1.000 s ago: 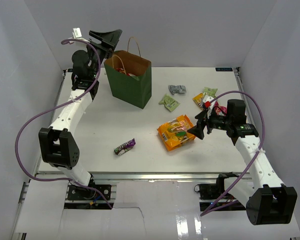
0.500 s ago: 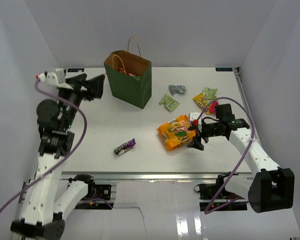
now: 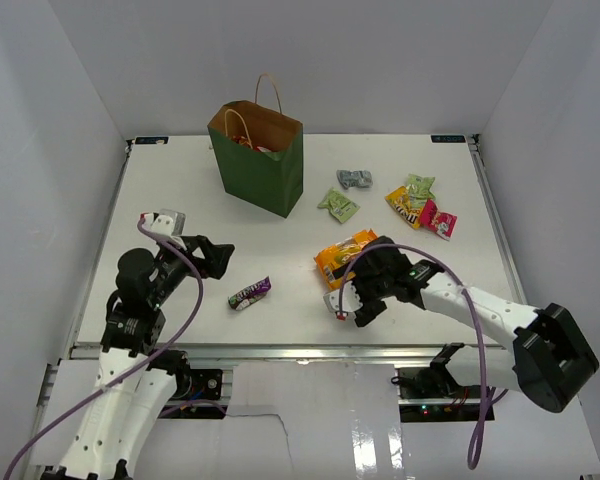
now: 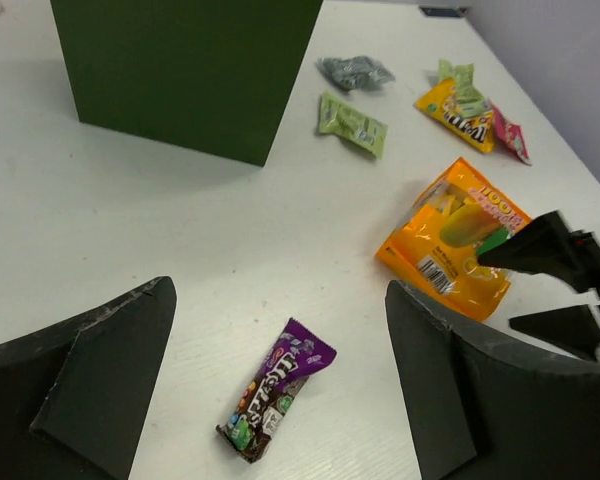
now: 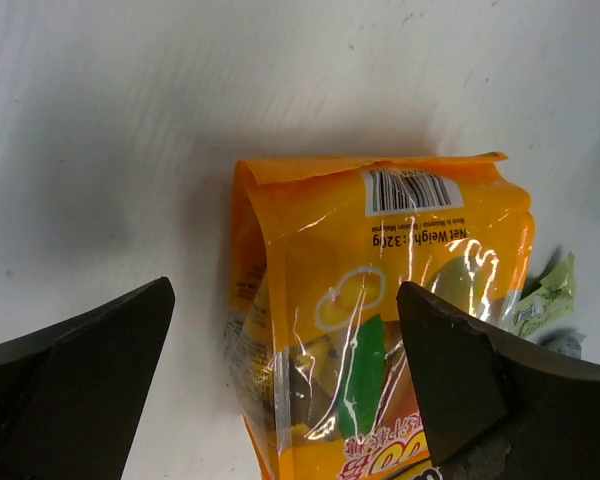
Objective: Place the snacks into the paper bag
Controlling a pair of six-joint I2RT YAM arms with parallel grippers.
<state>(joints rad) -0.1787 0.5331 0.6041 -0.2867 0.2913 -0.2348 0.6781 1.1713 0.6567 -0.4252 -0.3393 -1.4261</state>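
The dark green paper bag (image 3: 265, 170) stands upright at the back left, also in the left wrist view (image 4: 190, 70). The orange bag (image 3: 340, 255) lies mid-table. My right gripper (image 3: 354, 298) is open and hovers over its near end, with one finger (image 5: 90, 350) over the orange bag (image 5: 380, 300) and the other beside it. The purple bar (image 3: 249, 293) lies front centre. My left gripper (image 3: 214, 257) is open just left of it, and the purple bar (image 4: 278, 390) shows between its fingers (image 4: 110, 360). Grey (image 3: 354, 179), light-green (image 3: 338, 206), yellow (image 3: 400, 203) and pink (image 3: 441, 221) packets lie at the back right.
A second light-green wrapper (image 3: 419, 185) lies beside the yellow packet. White walls close in the table on the left, back and right. The right gripper (image 4: 550, 255) shows in the left wrist view at the orange bag (image 4: 450, 235).
My left arm has swung down from the paper bag to the front left, near the purple bar. My right gripper has moved left and nearer, over the orange bag's near end.
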